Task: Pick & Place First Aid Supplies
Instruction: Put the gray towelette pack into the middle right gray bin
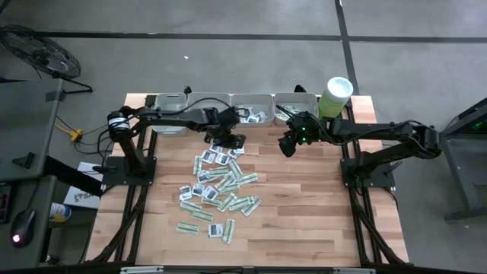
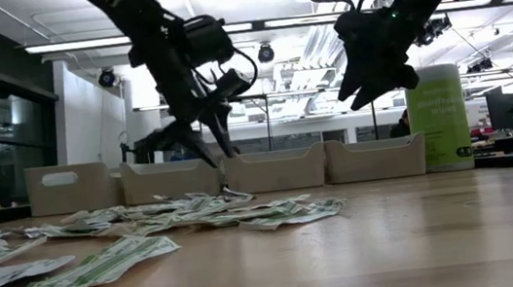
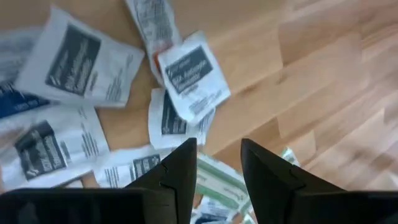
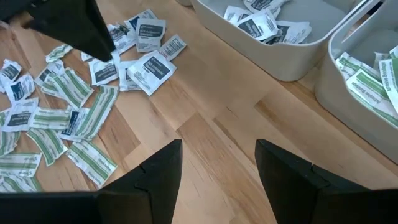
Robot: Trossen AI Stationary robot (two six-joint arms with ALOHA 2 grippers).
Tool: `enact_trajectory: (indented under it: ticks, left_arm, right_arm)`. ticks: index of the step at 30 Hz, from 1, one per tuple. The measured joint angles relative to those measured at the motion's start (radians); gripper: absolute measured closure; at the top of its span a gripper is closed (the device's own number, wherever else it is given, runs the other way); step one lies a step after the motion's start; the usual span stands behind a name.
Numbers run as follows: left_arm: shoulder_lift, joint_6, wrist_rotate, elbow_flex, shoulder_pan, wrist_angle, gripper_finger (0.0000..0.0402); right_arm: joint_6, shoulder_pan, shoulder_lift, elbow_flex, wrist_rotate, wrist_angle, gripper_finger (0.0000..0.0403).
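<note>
High view: a few small flat paper sachets [image 1: 257, 115] are seen in grey plastic trays [image 1: 253, 100]; dozens are left on the wooden desk [image 1: 304, 205]. Both arms' jaws are held apart, empty.

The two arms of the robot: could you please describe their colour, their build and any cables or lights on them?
Both are black, slim and jointed. The left arm carries a thin black cable looping over it, and its elbow has a pale ring. The right arm shows small green lights near its gripper. Each gripper, like the left gripper, ends in two dark, wedge-shaped fingers.
</note>
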Motion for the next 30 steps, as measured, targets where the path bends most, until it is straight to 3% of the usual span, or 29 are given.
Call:
enact_trajectory:
  ticks: [9,22,30]
  left_arm:
    - [0.001,-0.089,-0.012,-0.119,0.0,0.143,0.0277]
    - [0.001,-0.126,-0.089,-0.122,0.0,0.179,0.0277]
    - [0.034,-0.133,-0.086,-0.121,0.0,0.182,0.0277]
  right_arm:
    - [-0.001,0.0,0.0,0.0,0.002,0.001,0.0206]
    - [-0.003,0.0,0.0,0.0,0.002,0.002,0.0206]
    - [-0.007,0.0,0.0,0.0,0.003,0.003,0.0206]
